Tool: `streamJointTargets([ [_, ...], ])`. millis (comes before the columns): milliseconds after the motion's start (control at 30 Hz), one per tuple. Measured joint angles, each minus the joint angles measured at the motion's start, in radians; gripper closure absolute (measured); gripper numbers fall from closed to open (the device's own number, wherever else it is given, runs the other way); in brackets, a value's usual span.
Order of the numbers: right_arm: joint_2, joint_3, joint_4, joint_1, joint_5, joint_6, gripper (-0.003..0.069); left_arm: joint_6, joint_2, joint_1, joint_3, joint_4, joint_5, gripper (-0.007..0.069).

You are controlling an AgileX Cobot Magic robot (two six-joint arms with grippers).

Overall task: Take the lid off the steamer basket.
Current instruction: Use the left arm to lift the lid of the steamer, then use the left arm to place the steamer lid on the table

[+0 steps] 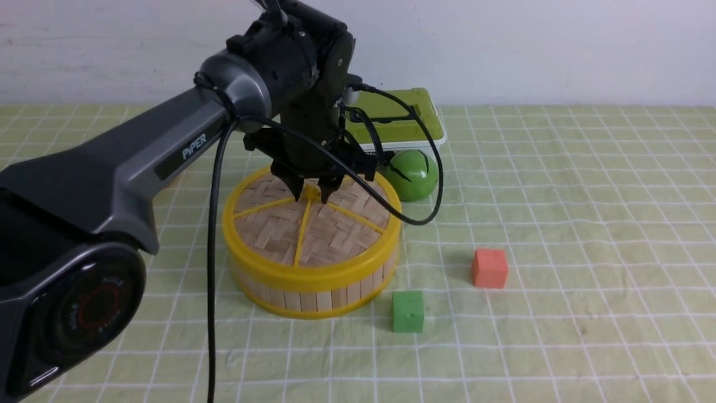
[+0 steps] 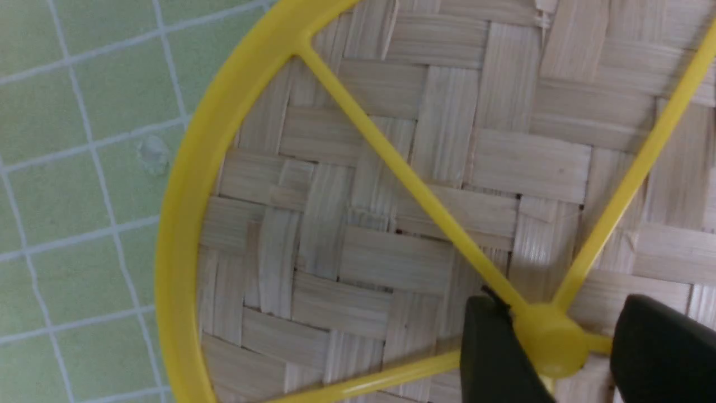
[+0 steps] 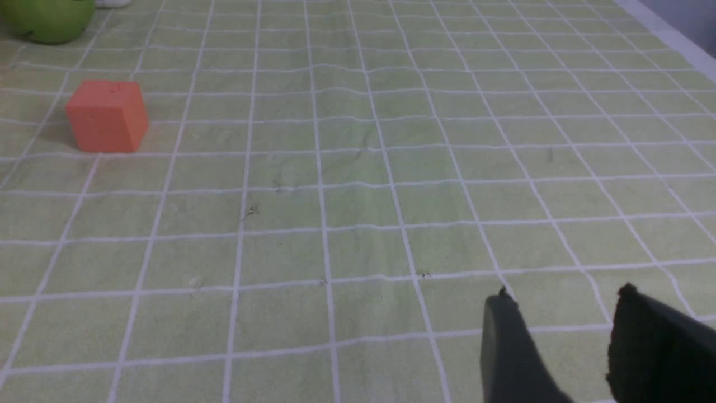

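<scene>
Directly over lid (image 1: 268, 224) centre knob (image 2: 551, 347): I see left gripper (image 1: 310, 194) part-open, fingers at 9 and 3 o'clock of knob, not clamped. Right gripper (image 3: 564, 302) open, empty, farther off.

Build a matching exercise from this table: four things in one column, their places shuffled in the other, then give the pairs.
1. lid
2. green cube
3. orange cube
4. green ball

A. just in front of the green-lidded box
B. farthest to the right, on bare cloth
C. on the steamer basket, the left tool open astride its knob
D. on the cloth by the basket's near right side

Pairs: 1-C, 2-D, 3-B, 4-A
</scene>
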Motion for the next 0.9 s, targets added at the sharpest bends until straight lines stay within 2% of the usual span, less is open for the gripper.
streamJointTargets([
  [167, 0.000, 0.000, 0.000, 0.000, 0.000, 0.000, 0.0418, -0.002, 0.000, -0.002, 0.004, 0.012, -0.002, 0.0348],
  [267, 0.000, 0.000, 0.000, 0.000, 0.000, 0.000, 0.0418, -0.002, 0.000, -0.003, 0.004, 0.018, -0.002, 0.0417],
  [367, 0.000, 0.000, 0.000, 0.000, 0.000, 0.000, 0.0418, -0.003, 0.000, -0.003, 0.004, 0.021, -0.002, 0.0517],
  [733, 0.000, 0.000, 0.000, 0.000, 0.000, 0.000, 0.0418, -0.003, -0.043, -0.003, -0.015, 0.015, 0.003, 0.0518],
  [900, 0.000, 0.000, 0.000, 0.000, 0.000, 0.000, 0.0418, -0.003, -0.267, -0.003, -0.032, 0.121, 0.003, 0.0518],
])
